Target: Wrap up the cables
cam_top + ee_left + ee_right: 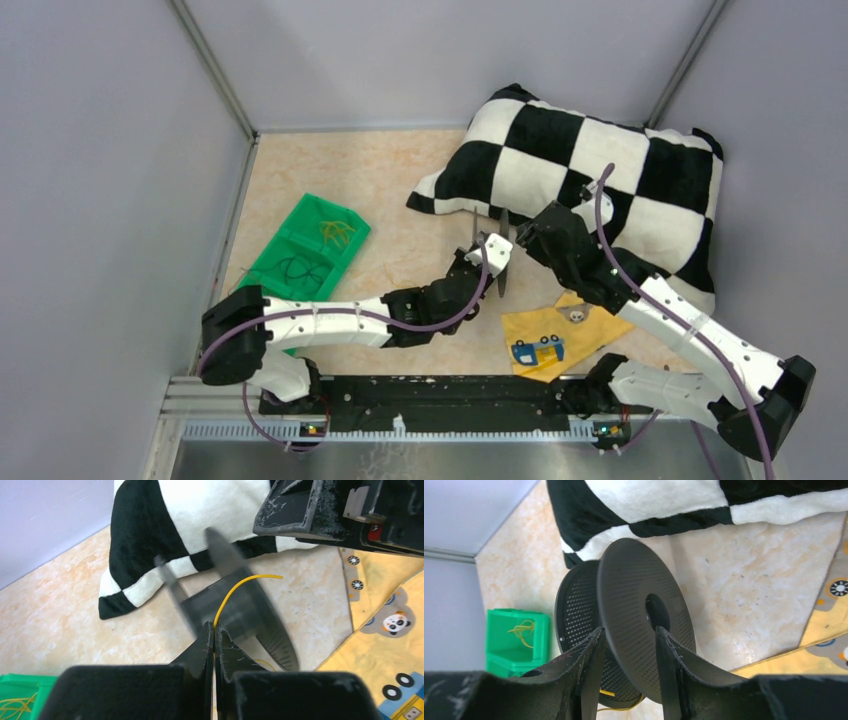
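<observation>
A black spool (489, 250) is held upright above the table's middle. My right gripper (629, 640) is open around its near flange (644, 615), one finger on each side. My left gripper (215, 629) is shut on the thin yellow cable (235, 587), which runs up across the blurred spool (240, 610) to a free end at the right. A short piece of the cable (608, 693) shows under the spool in the right wrist view. In the top view the left gripper (483, 262) and right gripper (522, 238) meet at the spool.
A green tray (290, 262) at the left holds more yellow wire (337, 232) and a dark coil. A black-and-white checked pillow (590, 180) lies at the back right. A yellow printed cloth (560, 335) lies front right. Grey walls enclose the table.
</observation>
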You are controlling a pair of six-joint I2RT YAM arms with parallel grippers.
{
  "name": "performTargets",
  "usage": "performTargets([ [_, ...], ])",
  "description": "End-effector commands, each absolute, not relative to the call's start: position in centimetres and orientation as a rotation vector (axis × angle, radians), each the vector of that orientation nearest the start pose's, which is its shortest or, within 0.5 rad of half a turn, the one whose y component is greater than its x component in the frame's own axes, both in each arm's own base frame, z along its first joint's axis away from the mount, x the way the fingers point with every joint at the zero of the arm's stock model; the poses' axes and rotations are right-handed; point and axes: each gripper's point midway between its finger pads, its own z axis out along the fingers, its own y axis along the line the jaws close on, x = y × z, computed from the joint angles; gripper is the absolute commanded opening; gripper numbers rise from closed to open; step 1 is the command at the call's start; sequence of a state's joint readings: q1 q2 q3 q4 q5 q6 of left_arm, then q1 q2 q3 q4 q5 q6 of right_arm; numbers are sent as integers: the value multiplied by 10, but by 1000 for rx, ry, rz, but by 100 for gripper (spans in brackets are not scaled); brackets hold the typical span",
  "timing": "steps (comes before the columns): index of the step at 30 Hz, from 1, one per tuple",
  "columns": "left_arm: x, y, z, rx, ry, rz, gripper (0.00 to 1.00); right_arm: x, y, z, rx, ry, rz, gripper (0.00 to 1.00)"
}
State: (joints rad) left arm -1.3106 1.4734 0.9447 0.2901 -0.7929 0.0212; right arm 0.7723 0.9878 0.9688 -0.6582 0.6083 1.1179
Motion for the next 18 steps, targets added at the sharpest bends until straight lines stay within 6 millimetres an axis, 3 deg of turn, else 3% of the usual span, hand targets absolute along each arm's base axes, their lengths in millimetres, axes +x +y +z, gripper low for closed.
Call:
performTargets([
  [1,221,-380,249,581,1597,-371,0,262,166,237,666,1989,521,42],
  [6,217,-386,257,563,1629,-426,0,263,174,232,655,2002,556,47],
  [11,221,-379,251,514,1683,-384,0,261,177,231,631,2004,584,52],
  [18,225,-373,242,486,1700,-351,0,243,156,253,641,1904,664,54],
])
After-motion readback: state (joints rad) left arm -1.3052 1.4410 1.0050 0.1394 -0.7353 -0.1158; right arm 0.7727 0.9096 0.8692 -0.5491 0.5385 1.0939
